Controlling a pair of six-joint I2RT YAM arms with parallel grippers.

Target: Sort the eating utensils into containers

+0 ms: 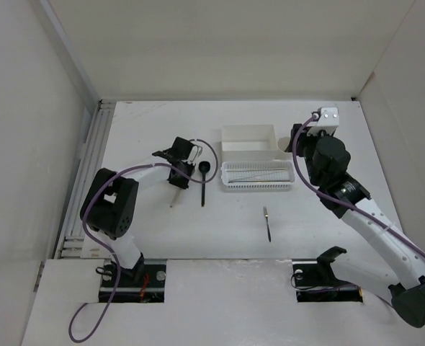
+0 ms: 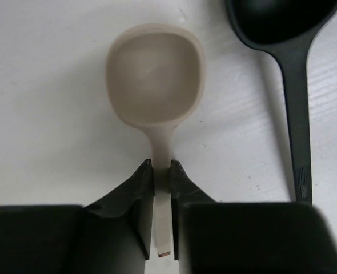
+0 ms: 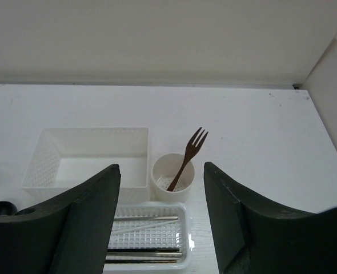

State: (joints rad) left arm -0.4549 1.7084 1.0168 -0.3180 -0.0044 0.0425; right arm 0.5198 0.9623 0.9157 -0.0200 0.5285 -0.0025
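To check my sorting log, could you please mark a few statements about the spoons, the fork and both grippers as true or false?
1. The left gripper's fingers are shut on the handle of the pale beige plastic spoon. True.
2. A slim brown fork stands in the small round pale cup. True.
3. The long black plastic spoon lies in that cup. False: it lies on the white table beside the beige spoon.
4. The right gripper is shut on the fork. False: its fingers are open, and the fork stands free in the cup.

Top: overhead, whole table (image 1: 155,144). Left wrist: close, downward. Right wrist: farther, oblique; shares cup (image 3: 168,196) with top.
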